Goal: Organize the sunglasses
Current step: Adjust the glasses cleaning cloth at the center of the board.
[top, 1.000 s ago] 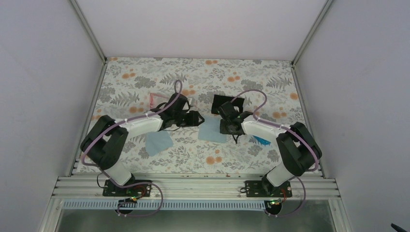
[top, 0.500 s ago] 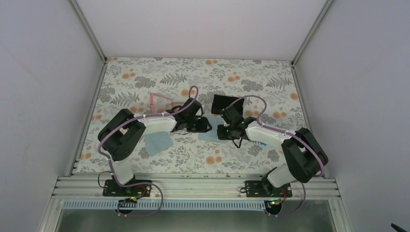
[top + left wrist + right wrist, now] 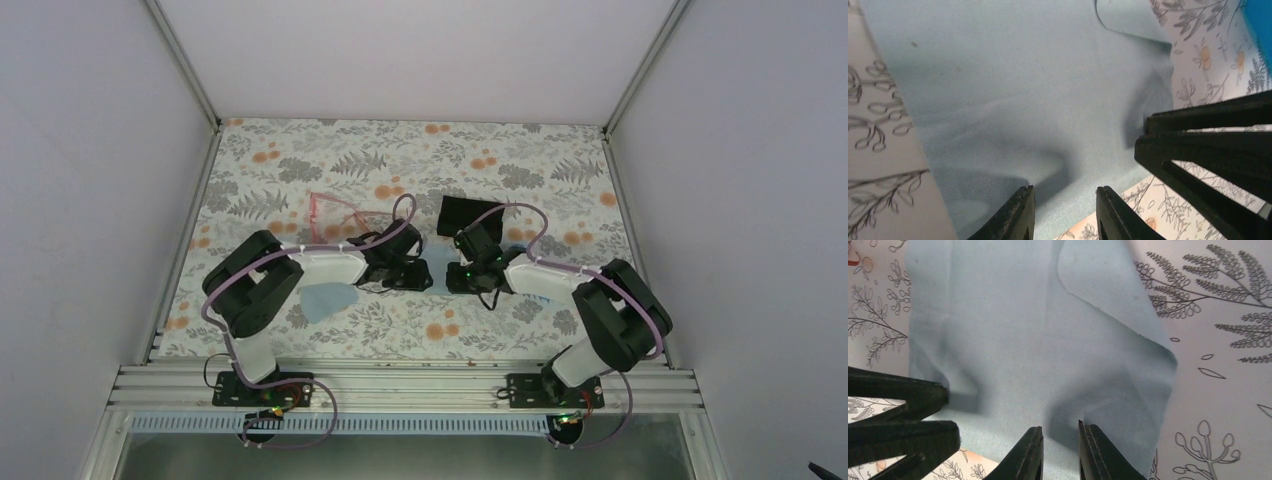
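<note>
Though well away from the clear pouch, left fingers [image 3: 1015, 217] and right fingers [image 3: 1095, 452] narrowly ajar on cloth [image 3: 998, 90].

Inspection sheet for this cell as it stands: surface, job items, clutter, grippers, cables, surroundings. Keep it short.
Surface: floral tablecloth, flat, no spills seen.
Job's things: clear pouch with pink edging lies on the table beyond the left arm, apart from both grippers.
Clutter: light blue cloth between the grippers, one corner folded over; second light blue cloth beside the left arm; black object beyond the right arm; blue item, only an edge visible.
Grippers: left gripper has its jaws apart over the cloth; right gripper has a narrower gap with cloth bunched at it.
Cables: purple cables loop along both arms, no snag seen.
Surroundings: plain walls, aluminium rail at the near edge.
</note>
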Available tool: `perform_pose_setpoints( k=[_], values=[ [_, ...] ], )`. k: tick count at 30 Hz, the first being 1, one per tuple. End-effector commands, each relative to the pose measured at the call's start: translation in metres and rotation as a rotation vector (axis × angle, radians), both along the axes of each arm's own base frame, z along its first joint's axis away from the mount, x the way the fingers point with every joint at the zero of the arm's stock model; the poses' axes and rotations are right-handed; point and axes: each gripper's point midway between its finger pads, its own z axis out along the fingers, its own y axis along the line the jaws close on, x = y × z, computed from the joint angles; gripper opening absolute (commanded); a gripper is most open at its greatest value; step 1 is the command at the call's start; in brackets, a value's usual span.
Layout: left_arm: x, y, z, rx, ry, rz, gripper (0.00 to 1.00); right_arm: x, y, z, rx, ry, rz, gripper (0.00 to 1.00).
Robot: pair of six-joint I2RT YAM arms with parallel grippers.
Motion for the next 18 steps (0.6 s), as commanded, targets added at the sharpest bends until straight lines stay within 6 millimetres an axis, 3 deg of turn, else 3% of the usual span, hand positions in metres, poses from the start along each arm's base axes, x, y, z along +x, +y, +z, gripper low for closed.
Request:
perform_pose_setpoints(
  k=[1,7,12,15,18],
  values=[
    [-0.03,0.031,-0.023,0.146,0.07,0.012,0.32,-0.036,-0.014,-0.027,-0.064,0.104,-0.002,0.21],
    [-0.065,0.037,-0.023,0.156,0.097,0.0,0.32,-0.072,-0.02,-0.024,-0.042,0.15,0.022,0.22],
    [-0.088,0.031,-0.012,0.133,0.078,-0.014,0.32,-0.104,-0.017,-0.015,0.055,0.208,0.061,0.23],
    [-0.089,0.029,0.0,0.084,0.051,0.008,0.32,-0.096,-0.022,-0.003,0.044,0.148,0.04,0.24],
    [-0.078,0.026,0.016,0.054,-0.006,0.033,0.32,-0.072,-0.022,0.019,0.023,0.038,0.001,0.24]
  ],
)
